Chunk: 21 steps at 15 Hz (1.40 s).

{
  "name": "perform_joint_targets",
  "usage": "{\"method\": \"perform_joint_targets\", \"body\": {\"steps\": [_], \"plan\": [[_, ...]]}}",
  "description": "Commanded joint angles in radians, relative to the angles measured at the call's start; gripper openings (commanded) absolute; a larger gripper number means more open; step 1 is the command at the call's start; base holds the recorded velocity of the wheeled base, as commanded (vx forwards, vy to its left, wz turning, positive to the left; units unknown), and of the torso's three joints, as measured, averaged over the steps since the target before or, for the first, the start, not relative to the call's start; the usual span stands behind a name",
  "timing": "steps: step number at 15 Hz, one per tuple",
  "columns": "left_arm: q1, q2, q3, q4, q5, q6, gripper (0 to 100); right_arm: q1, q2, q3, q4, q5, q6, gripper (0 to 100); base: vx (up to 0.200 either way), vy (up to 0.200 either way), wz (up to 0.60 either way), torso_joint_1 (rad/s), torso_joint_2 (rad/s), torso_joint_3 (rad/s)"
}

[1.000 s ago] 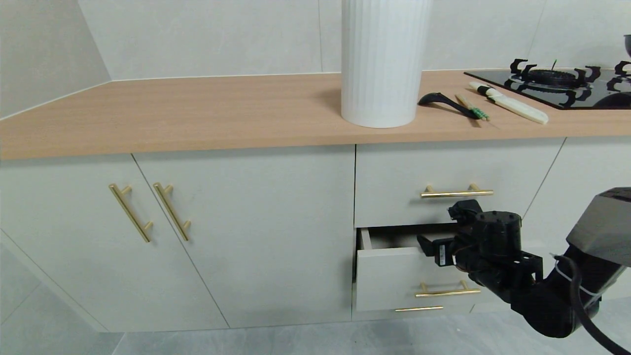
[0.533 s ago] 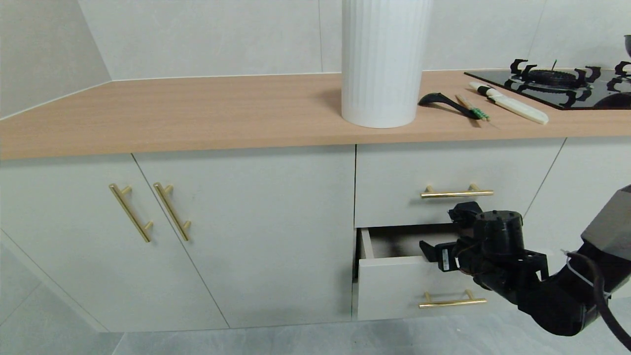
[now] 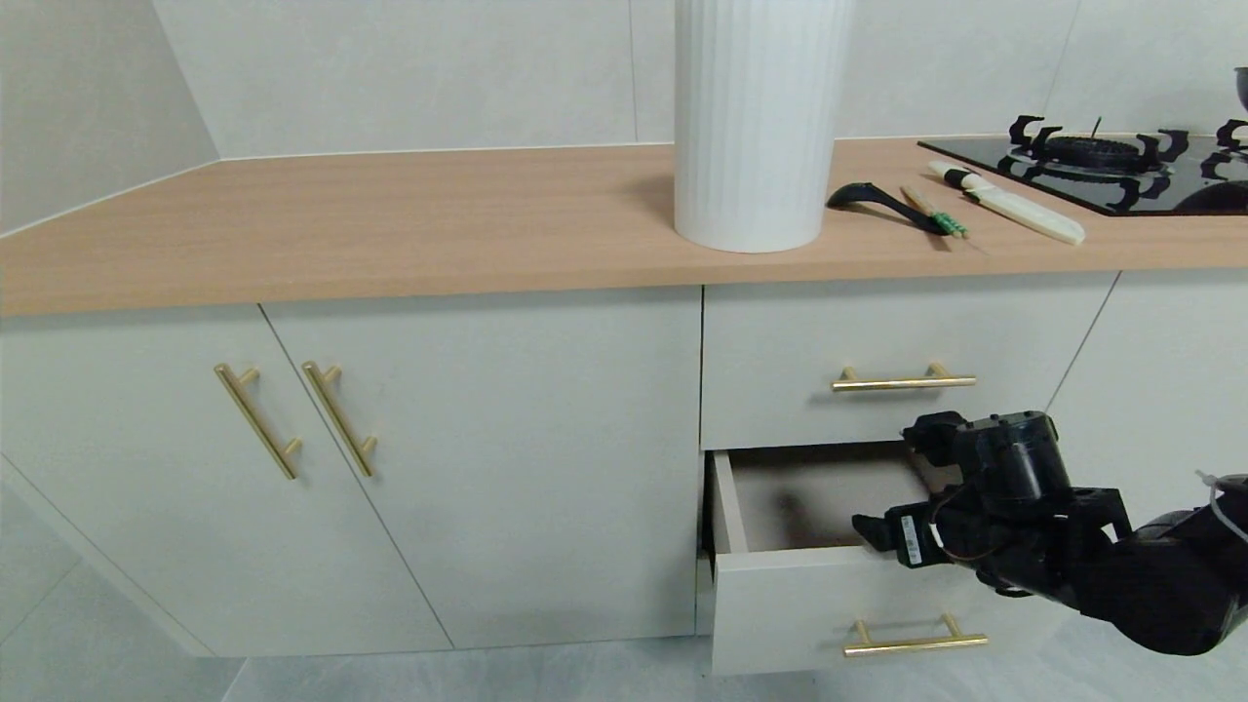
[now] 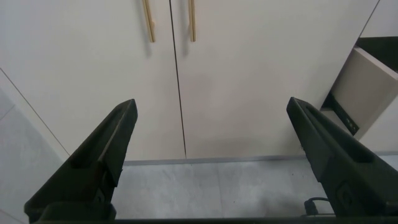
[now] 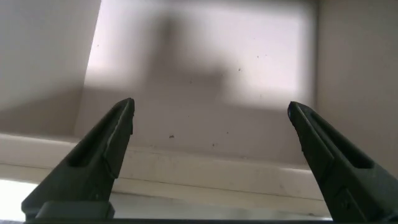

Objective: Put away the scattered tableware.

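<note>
Drawer (image 3: 809, 595), lower right: slid further out. Right claw (image 5: 210, 107): spread, over its front lip. Advice: pull straight and level, far enough to admit the ladle (image 3: 871, 203) from the desk (image 3: 390, 224).

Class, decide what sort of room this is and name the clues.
Probably a kitchen: a gas hob set in a wooden countertop, a black ladle lying on it, and an open drawer below.

One tall white vase (image 3: 756, 117) stands at 12 o'clock on the counter (image 3: 390, 224). Toward 1 o'clock lie one black ladle (image 3: 877, 205), one brush (image 3: 934, 214) and one white knife (image 3: 1009, 202). One hob (image 3: 1150, 195) sits at 2 o'clock. Below are two cupboard doors (image 3: 526, 458), two drawers (image 3: 780, 604) and four gold handles (image 3: 903, 381).
</note>
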Motion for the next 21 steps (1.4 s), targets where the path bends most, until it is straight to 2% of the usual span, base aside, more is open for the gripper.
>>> {"method": "perform_joint_targets", "body": {"steps": [1, 7, 16, 19, 21], "plan": [[0.0, 0.002, 0.0, 0.001, 0.001, 0.0, 100, 0.0, -0.052, -0.019, 0.054, 0.008, 0.002, 100, 0.0, 0.0, 0.0, 0.0, 0.0, 0.0], [0.0, 0.002, 0.0, -0.001, 0.001, 0.0, 100, 0.01, -0.092, -0.063, 0.266, 0.016, 0.011, 100, 0.0, 0.0, 0.0, 0.0, 0.0, 0.0], [0.0, 0.002, 0.0, 0.001, 0.001, 0.0, 100, 0.031, -0.176, -0.193, 0.807, 0.169, 0.009, 100, 0.0, 0.0, 0.0, 0.0, 0.0, 0.0], [0.0, 0.002, 0.0, -0.001, 0.001, 0.0, 100, 0.057, -0.176, -0.216, 0.942, 0.172, 0.002, 100, 0.0, 0.0, 0.0, 0.0, 0.0, 0.0], [0.0, 0.002, 0.0, 0.001, 0.001, 0.0, 100, 0.071, -0.175, -0.218, 0.983, 0.172, -0.001, 100, 0.0, 0.0, 0.0, 0.0, 0.0, 0.0]]}}
